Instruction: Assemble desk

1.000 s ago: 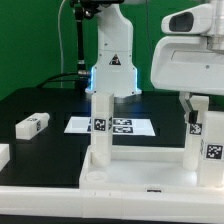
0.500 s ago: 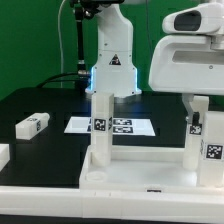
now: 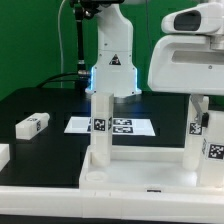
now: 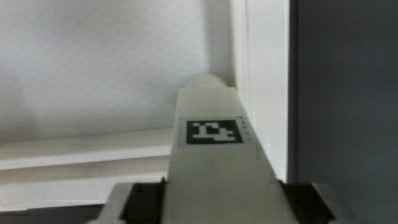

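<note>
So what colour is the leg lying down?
White leg, black-and-white tag; exterior view shows it best.

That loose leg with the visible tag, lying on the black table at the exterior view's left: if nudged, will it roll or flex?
The loose leg probably won't roll: it looks square-sectioned and lies flat on the table. It appears to be rigid white plastic, so likely stiff and fairly light. Pushed off-centre, it may slide or swivel on the smooth-looking surface.
</note>
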Tool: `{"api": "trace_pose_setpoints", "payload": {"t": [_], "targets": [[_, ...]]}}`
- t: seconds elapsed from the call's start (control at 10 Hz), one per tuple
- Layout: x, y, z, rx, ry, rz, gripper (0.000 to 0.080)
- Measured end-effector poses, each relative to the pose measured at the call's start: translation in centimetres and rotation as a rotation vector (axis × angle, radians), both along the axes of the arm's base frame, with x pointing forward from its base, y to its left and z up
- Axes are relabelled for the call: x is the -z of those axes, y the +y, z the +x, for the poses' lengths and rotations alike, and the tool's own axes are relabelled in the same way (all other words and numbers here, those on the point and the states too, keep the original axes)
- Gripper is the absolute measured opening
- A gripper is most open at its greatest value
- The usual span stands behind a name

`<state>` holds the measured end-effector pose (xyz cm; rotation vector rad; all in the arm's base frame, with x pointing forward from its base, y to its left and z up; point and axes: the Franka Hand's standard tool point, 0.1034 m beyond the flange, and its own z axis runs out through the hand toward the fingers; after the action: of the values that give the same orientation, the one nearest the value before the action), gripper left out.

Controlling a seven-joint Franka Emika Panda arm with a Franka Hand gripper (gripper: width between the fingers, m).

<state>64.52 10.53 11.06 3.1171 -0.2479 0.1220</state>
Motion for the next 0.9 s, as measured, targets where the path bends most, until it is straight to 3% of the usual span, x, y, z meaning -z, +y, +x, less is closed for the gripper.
{"api": "trace_pose_setpoints", "payload": {"t": [0.3, 0.4, 0.9], "targets": [[0.03, -0.03, 0.02, 0.104, -0.005, 0.016, 0.0289], [0.06, -0.25, 0.1, 0.235, -0.016, 0.048, 0.029], [0.02, -0.51, 0.26, 0.727, -0.019, 0.113, 0.029]]}}
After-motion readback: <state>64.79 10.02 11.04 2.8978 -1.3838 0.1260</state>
